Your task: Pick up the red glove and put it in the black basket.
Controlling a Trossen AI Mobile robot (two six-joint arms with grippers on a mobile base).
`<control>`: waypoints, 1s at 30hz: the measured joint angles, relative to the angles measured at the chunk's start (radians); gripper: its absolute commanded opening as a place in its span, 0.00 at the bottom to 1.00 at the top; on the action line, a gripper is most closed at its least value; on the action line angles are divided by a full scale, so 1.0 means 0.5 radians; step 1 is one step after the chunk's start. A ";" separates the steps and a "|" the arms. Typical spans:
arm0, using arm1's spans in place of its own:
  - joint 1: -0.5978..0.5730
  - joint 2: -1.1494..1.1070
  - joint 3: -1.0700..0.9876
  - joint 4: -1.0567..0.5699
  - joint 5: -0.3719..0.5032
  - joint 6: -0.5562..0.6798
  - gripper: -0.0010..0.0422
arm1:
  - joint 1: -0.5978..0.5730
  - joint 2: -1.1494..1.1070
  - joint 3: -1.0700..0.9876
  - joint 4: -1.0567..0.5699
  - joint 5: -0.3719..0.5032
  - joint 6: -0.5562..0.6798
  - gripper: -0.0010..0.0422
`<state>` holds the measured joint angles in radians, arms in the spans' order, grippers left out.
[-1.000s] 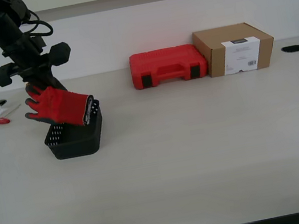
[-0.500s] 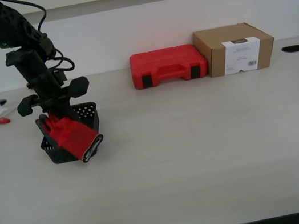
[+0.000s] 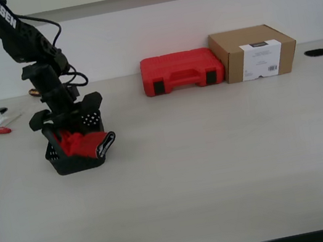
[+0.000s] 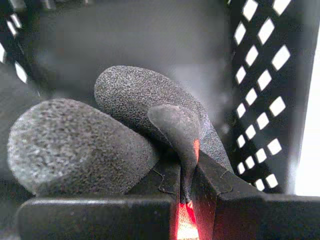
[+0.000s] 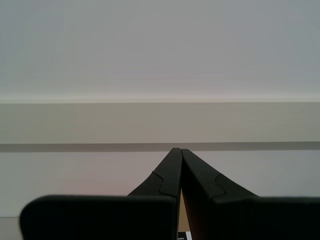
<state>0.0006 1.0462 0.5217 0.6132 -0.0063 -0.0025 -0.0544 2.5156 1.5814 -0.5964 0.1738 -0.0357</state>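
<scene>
Your first pincer [image 3: 71, 134] has come down into the basket [image 3: 72, 164], which sits near the table's far left corner. A second ago it carried the glove [image 3: 84, 144] above the basket; half a second ago the glove hung over the basket's near rim. Now the glove lies mostly inside, with its black-edged cuff overhanging the rim towards the exterior view's right.

The first wrist view shows the pincer [image 4: 186, 200] clenched on a fold of the glove [image 4: 125, 130], grey fingers bunched against the perforated wall [image 4: 265, 95].

Your second pincer [image 5: 177, 152] is closed on nothing and faces a blank wall.

Judgement: the glove is delivered but not released. Opening the first pincer remains. The overhanging cuff may tip the glove out.
</scene>
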 measured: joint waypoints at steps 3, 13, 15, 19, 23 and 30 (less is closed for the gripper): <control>0.002 0.000 0.000 -0.001 0.000 0.000 0.02 | 0.000 -0.018 0.076 -0.021 0.000 0.002 0.02; -0.001 0.000 0.000 -0.008 0.000 0.000 0.02 | 0.002 -0.066 0.182 -0.168 -0.126 0.070 0.53; 0.000 0.000 0.000 -0.007 0.000 0.000 0.02 | 0.002 -0.068 0.169 -0.207 -0.132 0.070 0.73; 0.002 0.000 0.000 -0.008 0.000 0.000 0.02 | 0.000 -0.069 0.175 -0.327 -0.168 0.062 0.88; -0.002 0.000 0.000 -0.008 0.000 0.000 0.02 | 0.000 -0.128 0.175 -0.369 -0.172 0.014 0.78; -0.001 0.000 0.000 -0.014 0.000 0.000 0.02 | -0.001 -0.527 0.228 -0.296 -0.117 0.021 0.30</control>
<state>0.0002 1.0462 0.5217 0.6060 -0.0063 -0.0025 -0.0547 2.2520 1.6955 -0.7444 0.1154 -0.0254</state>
